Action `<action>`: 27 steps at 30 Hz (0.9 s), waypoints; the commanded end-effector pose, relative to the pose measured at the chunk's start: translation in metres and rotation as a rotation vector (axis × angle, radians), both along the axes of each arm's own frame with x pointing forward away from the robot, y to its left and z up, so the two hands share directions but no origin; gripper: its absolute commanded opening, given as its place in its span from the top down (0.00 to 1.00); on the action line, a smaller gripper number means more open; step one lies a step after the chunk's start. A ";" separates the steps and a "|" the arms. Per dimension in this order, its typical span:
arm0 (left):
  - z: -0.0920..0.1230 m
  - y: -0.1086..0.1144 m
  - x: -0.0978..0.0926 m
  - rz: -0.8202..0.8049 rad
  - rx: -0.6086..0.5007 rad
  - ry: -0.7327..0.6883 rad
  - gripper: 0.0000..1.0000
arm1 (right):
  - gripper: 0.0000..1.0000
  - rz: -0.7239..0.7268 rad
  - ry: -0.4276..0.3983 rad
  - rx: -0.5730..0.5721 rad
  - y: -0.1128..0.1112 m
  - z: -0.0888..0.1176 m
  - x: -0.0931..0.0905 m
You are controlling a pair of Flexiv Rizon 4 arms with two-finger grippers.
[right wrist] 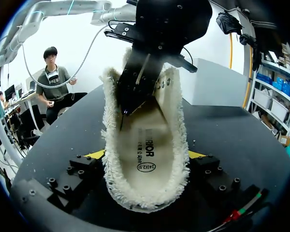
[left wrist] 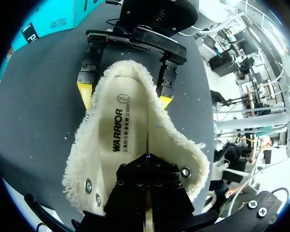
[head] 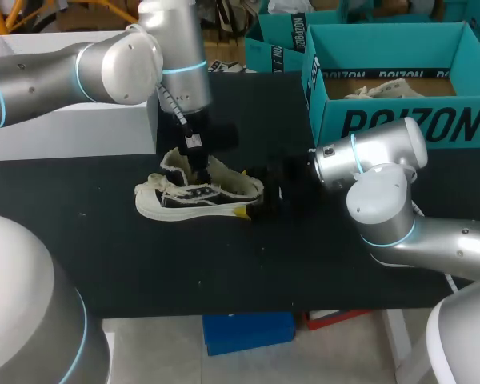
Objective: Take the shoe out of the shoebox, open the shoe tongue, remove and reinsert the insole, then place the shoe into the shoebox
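Teal shoebox (head: 400, 124) stands behind while right pincer (right wrist: 145, 155) clamps shoe (head: 184, 200), left pincer (right wrist: 125, 107) closed inside.

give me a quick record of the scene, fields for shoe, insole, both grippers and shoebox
shoe: out of the box, upright on the black table
insole: lying inside the shoe
left gripper: fingers together, down inside the shoe; grip on insole unclear
right gripper: clamps the heel from both sides
shoebox: teal, open, far right of the table
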State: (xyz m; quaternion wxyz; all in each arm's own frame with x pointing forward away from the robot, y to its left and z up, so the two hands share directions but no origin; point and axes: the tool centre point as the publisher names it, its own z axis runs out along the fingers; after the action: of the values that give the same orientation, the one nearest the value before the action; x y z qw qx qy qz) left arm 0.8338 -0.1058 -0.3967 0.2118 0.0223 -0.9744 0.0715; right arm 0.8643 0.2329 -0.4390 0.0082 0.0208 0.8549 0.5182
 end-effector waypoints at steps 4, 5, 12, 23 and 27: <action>-0.009 -0.001 -0.004 -0.002 0.003 0.002 1.00 | 1.00 -0.002 0.000 0.000 0.001 -0.003 0.001; -0.011 -0.001 -0.005 -0.001 0.004 0.003 1.00 | 1.00 -0.002 0.000 0.000 0.001 -0.003 0.001; -0.019 -0.001 -0.010 -0.008 -0.004 0.001 1.00 | 1.00 -0.002 0.000 0.000 0.001 -0.003 0.001; -0.030 -0.001 -0.013 -0.001 -0.002 0.004 1.00 | 1.00 -0.002 0.000 0.000 0.001 -0.003 0.001; -0.033 -0.002 -0.015 0.002 -0.004 0.014 1.00 | 1.00 -0.002 0.000 0.000 0.001 -0.003 0.001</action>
State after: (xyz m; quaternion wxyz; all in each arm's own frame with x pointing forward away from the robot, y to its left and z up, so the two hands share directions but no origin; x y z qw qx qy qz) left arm 0.8241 -0.1070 -0.4186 0.2170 0.0236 -0.9732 0.0728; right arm 0.8637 0.2330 -0.4394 0.0081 0.0202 0.8551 0.5180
